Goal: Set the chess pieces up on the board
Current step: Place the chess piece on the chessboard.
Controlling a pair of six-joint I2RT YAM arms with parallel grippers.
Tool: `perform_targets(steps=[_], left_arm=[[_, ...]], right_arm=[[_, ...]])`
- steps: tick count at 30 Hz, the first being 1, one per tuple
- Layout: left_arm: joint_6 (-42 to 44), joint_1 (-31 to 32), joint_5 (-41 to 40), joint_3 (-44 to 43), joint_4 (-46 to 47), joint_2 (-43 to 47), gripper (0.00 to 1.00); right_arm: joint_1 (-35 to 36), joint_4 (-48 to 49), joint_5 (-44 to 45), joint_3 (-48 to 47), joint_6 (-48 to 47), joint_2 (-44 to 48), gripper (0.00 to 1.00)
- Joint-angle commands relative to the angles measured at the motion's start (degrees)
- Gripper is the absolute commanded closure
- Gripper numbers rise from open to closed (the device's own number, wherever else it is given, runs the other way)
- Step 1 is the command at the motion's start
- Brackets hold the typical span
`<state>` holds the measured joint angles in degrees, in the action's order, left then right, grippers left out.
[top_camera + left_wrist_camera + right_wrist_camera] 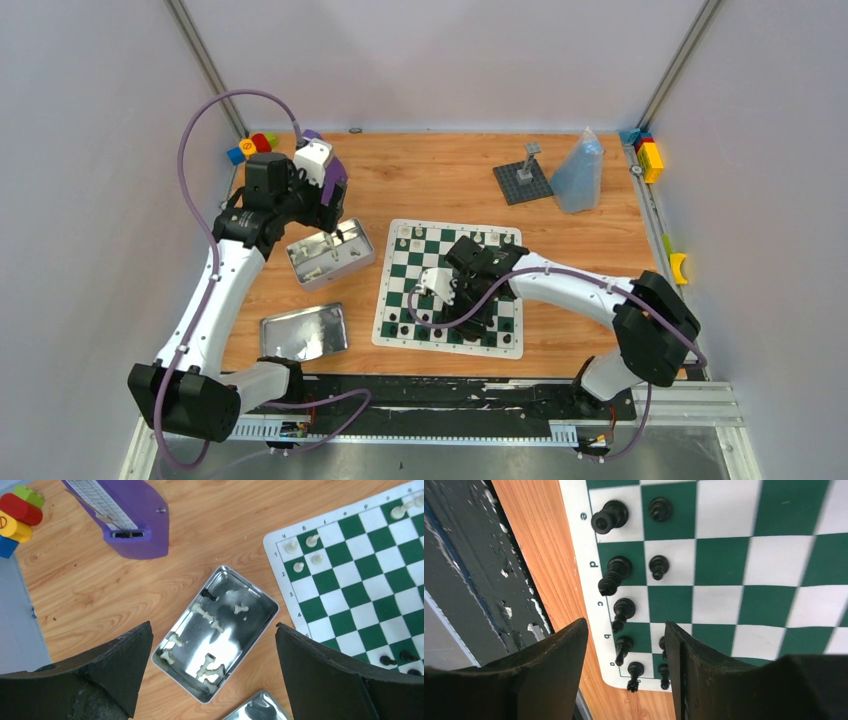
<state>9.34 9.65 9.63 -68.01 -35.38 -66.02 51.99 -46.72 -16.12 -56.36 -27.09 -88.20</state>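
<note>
The green-and-white board (405, 270) lies mid-table. My right gripper (488, 318) hovers over its near right corner. In the right wrist view this gripper (626, 625) is open, and black chess pieces (623, 647) stand free on the board (734, 580) between its fingers. More black pieces (614, 572) line the edge rows. My left gripper (212, 630) hangs wide open and empty above a metal tin (250, 630). In the tin lie several white pieces (212, 667) and one black piece (209, 595). A few white pieces (298, 567) stand on the board's far corner (370, 585).
The tin's lid (305, 332) lies near the left arm's base. A purple tool (130, 525) and coloured blocks (252, 146) sit at the back left. A grey baseplate with a post (522, 182) and a bluish bag (580, 172) stand at the back right.
</note>
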Motion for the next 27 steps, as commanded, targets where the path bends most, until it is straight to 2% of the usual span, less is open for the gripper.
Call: perform_targets(steps=[1,7,10,17,19,27], left_arm=[[6.67,-0.16,0.99,2.87,-0.96,-0.17,0.00],[12.63,-0.16,1.23,8.01,-0.48,-3.65,0.00],[11.23,-0.16,0.57,9.86,3.64,-6.37,0.07],[1.13,-0.16,0.15,8.10,9.19,-16.46,0.42],[-1.49,-0.08,-0.45,7.31,10.17,-18.64,0.47],[-8.75,-0.06,-2.81,4.61,12.65,-26.55,0.47]], right_arm=[[-3.87,1.91,-6.18,-4.89,0.23,5.89,0.41],[-10.93,2.75,-11.27,-8.43,0.73,8.78,0.42],[-13.74,3.83,-12.02,-8.49,0.99,9.47,0.44],[-17.92,6.97,-12.66,-6.14,2.07,10.45,0.48],[-18.65,7.28,-12.43,-5.81,2.21,10.70,0.49],[-20.39,7.61,-12.52,-5.65,2.28,10.21,0.51]])
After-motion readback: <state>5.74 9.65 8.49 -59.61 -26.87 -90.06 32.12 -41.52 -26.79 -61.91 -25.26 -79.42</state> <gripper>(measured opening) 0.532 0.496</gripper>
